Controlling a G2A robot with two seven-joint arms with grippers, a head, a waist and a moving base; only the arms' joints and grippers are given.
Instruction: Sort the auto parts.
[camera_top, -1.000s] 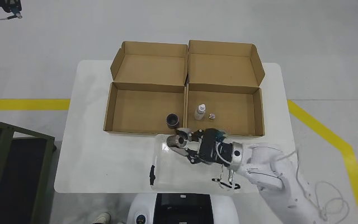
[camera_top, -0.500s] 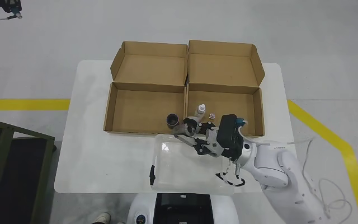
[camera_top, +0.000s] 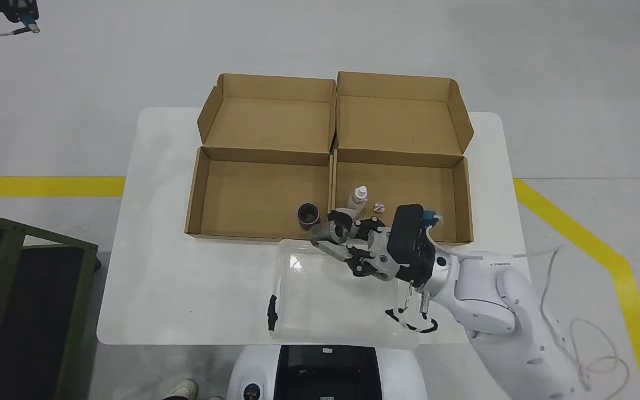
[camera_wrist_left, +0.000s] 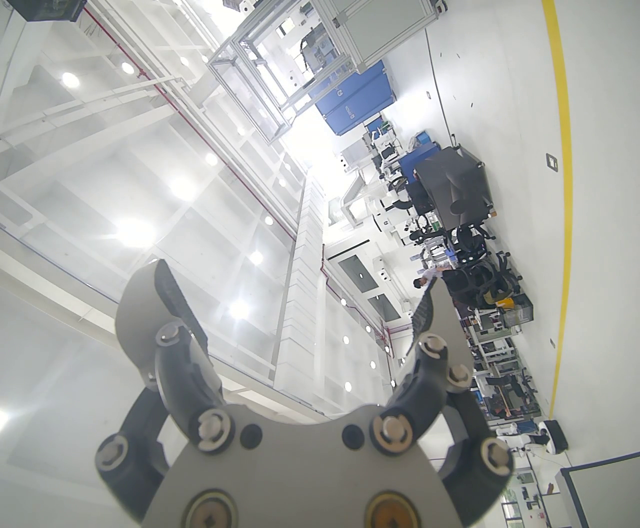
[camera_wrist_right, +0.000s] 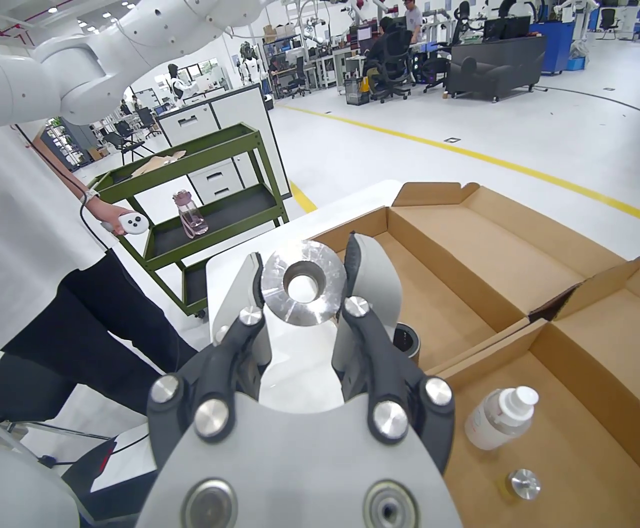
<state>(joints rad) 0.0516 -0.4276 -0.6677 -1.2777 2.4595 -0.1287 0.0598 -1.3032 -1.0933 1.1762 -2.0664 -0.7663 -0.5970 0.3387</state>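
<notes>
**Tool state.** The right gripper (camera_wrist_right: 303, 250) pinches a metal ring (camera_wrist_right: 325, 300) across its rim. The bore faces my wrist camera, so the ring's axis runs along the gripper's line of reach. The left gripper (camera_wrist_left: 295, 300) is spread, holds nothing and points roughly level, tilted slightly upward. I treat the right arm as the working arm.

**Position.** My reference is the divider (camera_top: 333, 185), the wall shared by the left box (camera_top: 250, 195) and the right box (camera_top: 430, 200). The ring hangs at the near end of the divider, above the boxes' front wall and inside neither box. A black sleeve (camera_wrist_right: 406, 340) stands just to the left-box side of the divider. A bottle (camera_wrist_right: 500, 412) and a small disc (camera_wrist_right: 522, 484) lie just to the right-box side.

**Next move.** I judge it to be a short sideways shift over the chosen box, then a release.

**Surface and room.** The boxes are open cardboard on a white table (camera_top: 170, 270). A clear tray (camera_top: 300, 310) sits nearer than the divider. A yellow line marks the workshop floor around the table.
</notes>
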